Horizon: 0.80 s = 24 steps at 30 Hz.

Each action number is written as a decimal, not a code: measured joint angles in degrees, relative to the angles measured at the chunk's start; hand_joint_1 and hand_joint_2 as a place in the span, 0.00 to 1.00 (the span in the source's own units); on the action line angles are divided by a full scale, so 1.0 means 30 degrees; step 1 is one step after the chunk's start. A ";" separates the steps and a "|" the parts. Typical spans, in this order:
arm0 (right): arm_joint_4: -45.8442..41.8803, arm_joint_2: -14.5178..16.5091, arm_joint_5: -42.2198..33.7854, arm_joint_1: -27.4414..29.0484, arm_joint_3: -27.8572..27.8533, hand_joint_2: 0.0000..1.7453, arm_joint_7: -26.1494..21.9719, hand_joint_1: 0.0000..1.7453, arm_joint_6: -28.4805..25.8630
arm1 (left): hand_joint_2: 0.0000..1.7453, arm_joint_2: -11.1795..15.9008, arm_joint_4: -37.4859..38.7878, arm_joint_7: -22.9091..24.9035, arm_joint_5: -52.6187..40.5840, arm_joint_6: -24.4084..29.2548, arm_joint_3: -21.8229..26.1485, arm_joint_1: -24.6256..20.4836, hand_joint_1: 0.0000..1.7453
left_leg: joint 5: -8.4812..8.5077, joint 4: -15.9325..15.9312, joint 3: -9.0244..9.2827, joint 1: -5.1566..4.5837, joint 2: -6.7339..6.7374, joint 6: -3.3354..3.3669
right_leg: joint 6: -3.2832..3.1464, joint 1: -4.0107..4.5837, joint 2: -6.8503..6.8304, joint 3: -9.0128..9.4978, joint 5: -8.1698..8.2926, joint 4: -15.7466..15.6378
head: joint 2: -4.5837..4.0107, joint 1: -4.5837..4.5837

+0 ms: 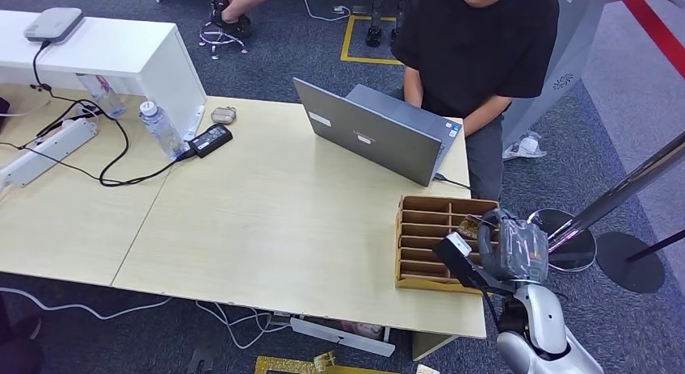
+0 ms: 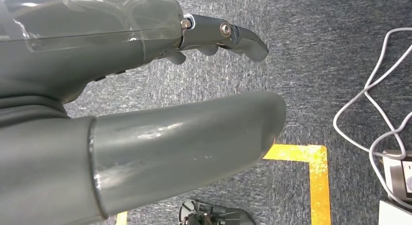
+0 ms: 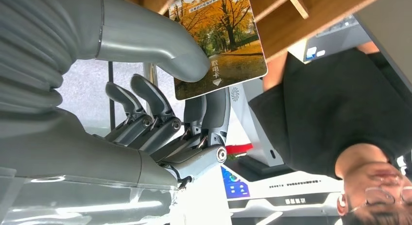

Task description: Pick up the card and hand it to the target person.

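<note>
- Right hand (image 1: 517, 249): raised above the wooden slotted card organiser (image 1: 420, 265), which sits at the pale wooden table's (image 1: 283, 229) right end, by the near edge. In the right wrist view the thick grey thumb (image 3: 160, 45) presses the face of the glossy card printed with yellow autumn trees (image 3: 221, 38); the dark fingers (image 3: 150, 106) curl behind it. The card appears pinched, its upper part still among the organiser's wooden dividers.
- Risk, slip: the hold seems to rest on one thumb pad against a smooth printed surface. Judged from this, a quick lift or twist could let the card slide out and drop back into a slot or off the table's near edge.
- Risk, snag: with the card's far end still between dividers, an oblique pull could catch it on a partition, bending the card or dragging the light organiser toward the edge.
- Risk, handover path: the person in a black T-shirt (image 1: 476, 43) sits at the table's far edge behind an open grey laptop (image 1: 380, 132). A low reach across could strike the laptop lid.
- Left hand (image 2: 145, 113): hangs over blue-grey carpet (image 2: 316, 64) with yellow floor tape (image 2: 318, 171). Its fingers lie extended and apart, holding nothing; it poses little hazard.
</note>
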 joint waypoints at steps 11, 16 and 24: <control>-0.2186 -0.0681 0.0512 -0.0351 -0.0758 1.00 0.0723 0.90 0.0246 | 0.00 -0.0014 0.0000 0.0035 0.0011 0.0018 0.0000 0.0001 0.00 | 0.0000 0.0000 -0.0001 0.0000 0.0000 0.0000 | 0.0000 0.0000 -0.0001 0.0001 0.0001 0.0001 | 0.0000 0.0000; -0.2960 -0.0778 0.0588 -0.0828 -0.1044 1.00 0.0765 0.89 0.0359 | 0.00 -0.0033 0.0000 0.0127 0.0011 0.0018 0.0000 -0.0002 0.00 | 0.0000 0.0000 -0.0001 0.0000 0.0000 0.0000 | 0.0000 0.0000 0.0001 0.0001 0.0000 0.0002 | 0.0000 0.0000; -0.2872 -0.0723 -0.0827 -0.2051 -0.1177 1.00 -0.0057 0.89 0.0322 | 0.00 -0.0056 0.0000 0.0260 -0.0022 0.0018 -0.0009 -0.0008 0.00 | 0.0001 -0.0001 -0.0006 0.0000 -0.0001 0.0000 | 0.0000 0.0000 -0.0002 0.0004 0.0001 0.0003 | 0.0000 0.0002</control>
